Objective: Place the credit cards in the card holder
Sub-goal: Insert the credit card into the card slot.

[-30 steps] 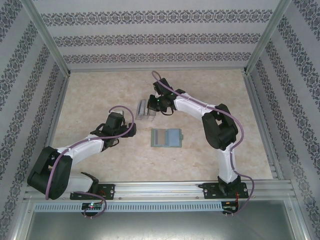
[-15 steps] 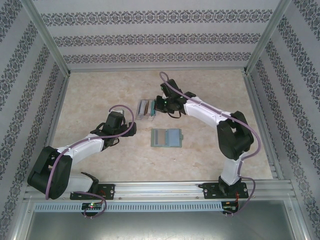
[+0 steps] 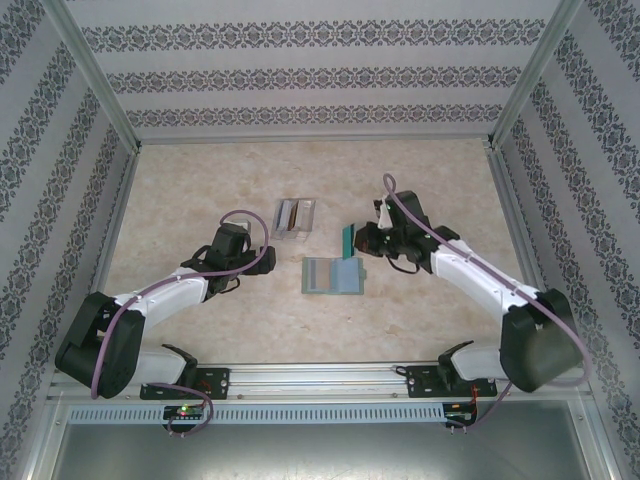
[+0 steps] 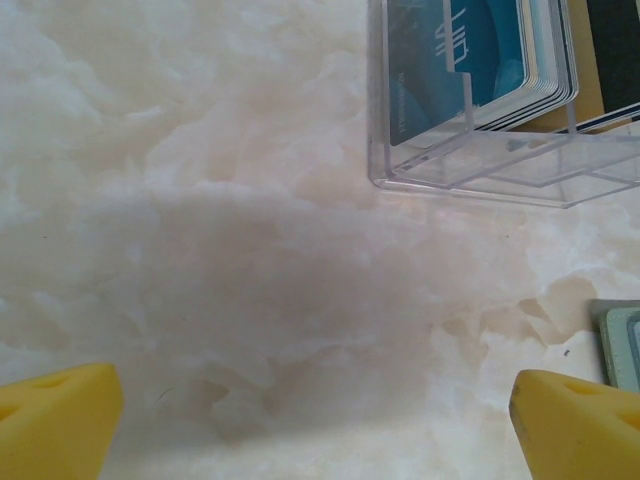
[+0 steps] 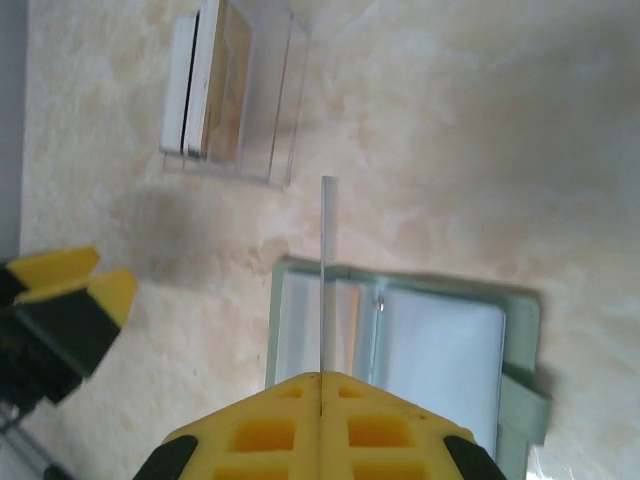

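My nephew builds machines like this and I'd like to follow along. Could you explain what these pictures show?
Two robot arms are bolted to the near edge of a table. One picture looks down from above, and the other two come from a camera on each wrist. The left tool is open and empty. The right tool is shut on a teal card, held close to an opened wallet. A clear rack beside them holds other cards.

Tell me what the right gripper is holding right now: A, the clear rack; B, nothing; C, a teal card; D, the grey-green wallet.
C: the right gripper is shut on a teal card, seen edge-on near the open card holder.
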Motion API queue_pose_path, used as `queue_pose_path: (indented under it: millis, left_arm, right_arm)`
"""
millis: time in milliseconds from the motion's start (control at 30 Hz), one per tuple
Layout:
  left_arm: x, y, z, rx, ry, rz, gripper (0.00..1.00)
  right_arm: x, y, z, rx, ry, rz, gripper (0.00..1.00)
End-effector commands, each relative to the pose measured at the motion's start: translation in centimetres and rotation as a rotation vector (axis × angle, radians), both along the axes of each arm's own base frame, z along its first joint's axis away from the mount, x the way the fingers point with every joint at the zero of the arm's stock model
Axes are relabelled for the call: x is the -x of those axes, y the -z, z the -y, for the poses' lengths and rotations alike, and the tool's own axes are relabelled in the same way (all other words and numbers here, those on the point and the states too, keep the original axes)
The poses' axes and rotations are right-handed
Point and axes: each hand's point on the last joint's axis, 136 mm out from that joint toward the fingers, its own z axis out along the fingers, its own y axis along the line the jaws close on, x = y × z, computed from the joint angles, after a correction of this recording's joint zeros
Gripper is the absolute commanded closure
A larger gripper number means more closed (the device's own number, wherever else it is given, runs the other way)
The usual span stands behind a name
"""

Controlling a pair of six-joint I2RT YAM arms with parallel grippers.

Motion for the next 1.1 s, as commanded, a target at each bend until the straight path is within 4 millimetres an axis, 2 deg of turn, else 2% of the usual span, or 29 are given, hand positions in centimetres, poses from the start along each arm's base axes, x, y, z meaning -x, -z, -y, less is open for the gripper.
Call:
queue_pose_path:
  millis: [0,133,300,467,667,1067]
  left_arm:
    - [-0.3,-0.6,0.9,0.032,0.027,0.030,0.00]
    - [-0.4,-0.6,1.9,0.059,0.078,0.024,0.00]
    - [-0.4,-0.5,2.3,0.073,0.098,0.018,0.00]
    - [-0.3,-0.7,2.4,0.076,0.108,0.025,0.00]
    - [-0.4,-0.5,2.3,0.078,0.093,0.024,0.00]
    - [-0.5,-0.7,1.9,0.070,0.067,0.035,0.00]
  right_arm:
    - [2.3,0.3,-0.2,-0.086,-0.133,0.028,1.00]
    - [3.6,2.1,0.1,-0.138,-0.175,-0.007,1.00]
    - [3.8,4.1,-0.6,-0.189,-0.204,-0.045,1.00]
    - [3.4,4.4,-1.3,-0.258,-0.207,-0.053,1.00]
    - [3.4,6.6,-1.7,-0.281,-0.220,-0.130,1.00]
    - [3.3,8.5,-2.2,-0.342,-0.222,-0.200,1.00]
